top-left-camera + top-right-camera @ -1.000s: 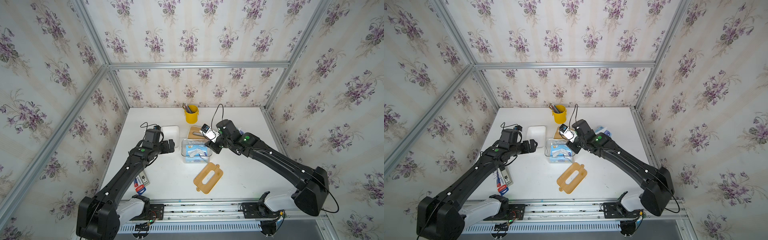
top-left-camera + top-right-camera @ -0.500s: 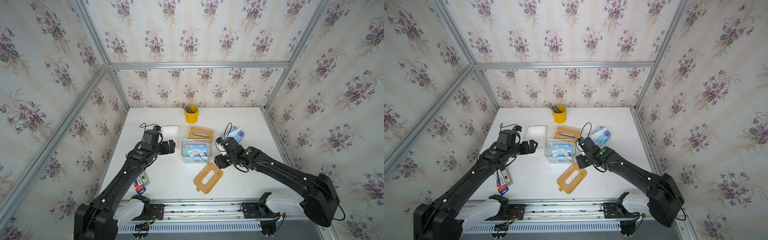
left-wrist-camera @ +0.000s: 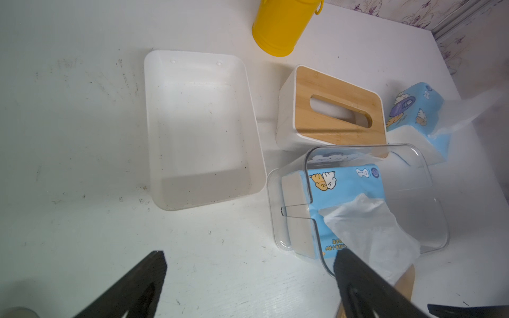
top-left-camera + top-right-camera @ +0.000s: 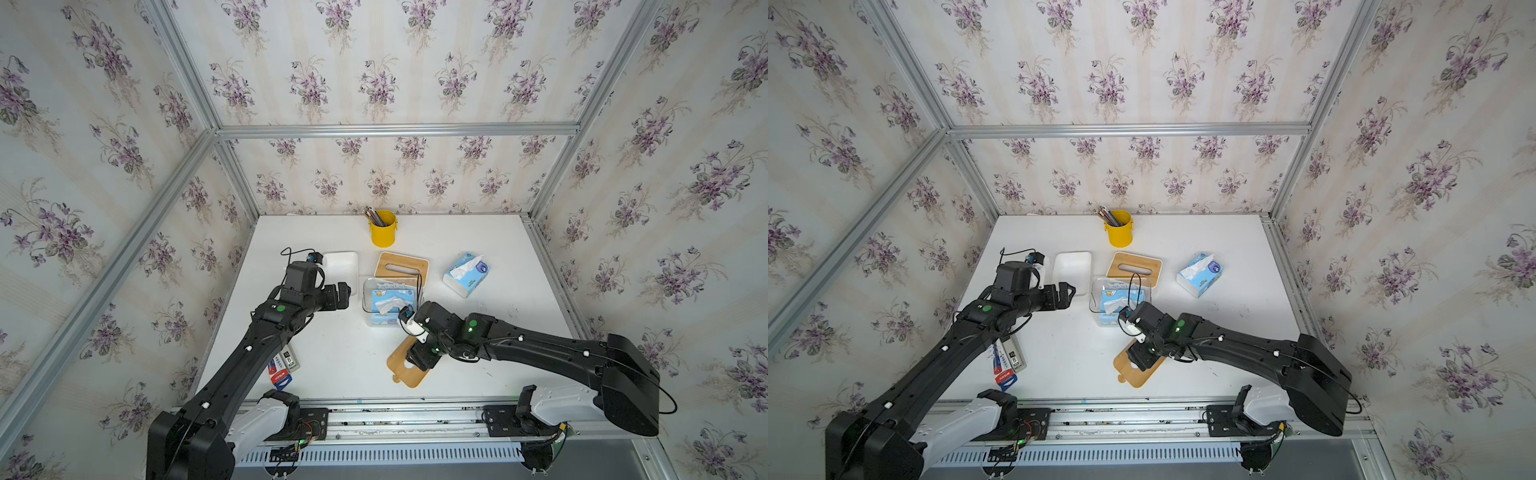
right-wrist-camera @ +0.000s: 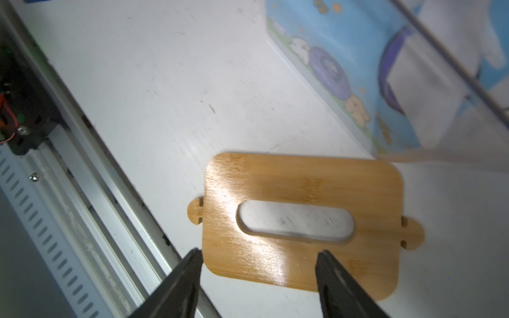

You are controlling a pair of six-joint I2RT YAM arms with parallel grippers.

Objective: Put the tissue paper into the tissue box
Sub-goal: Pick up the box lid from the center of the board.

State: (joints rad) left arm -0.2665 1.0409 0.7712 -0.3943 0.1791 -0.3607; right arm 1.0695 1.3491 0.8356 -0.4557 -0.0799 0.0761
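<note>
Two tissue packs, two bamboo lids

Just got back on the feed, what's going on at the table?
A blue tissue pack already sits inside the clear box, one sheet poking up. The right gripper hangs open over the loose wooden lid lying flat on the table, not closed on it. The left gripper hovers open beside the clear box, holding nothing. A second tissue pack lies apart, untouched.

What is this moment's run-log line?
tissue pack: inside clear box | bamboo lid: flat on table, off box | right pincer: open over lid | left pincer: open, empty, beside box
</note>
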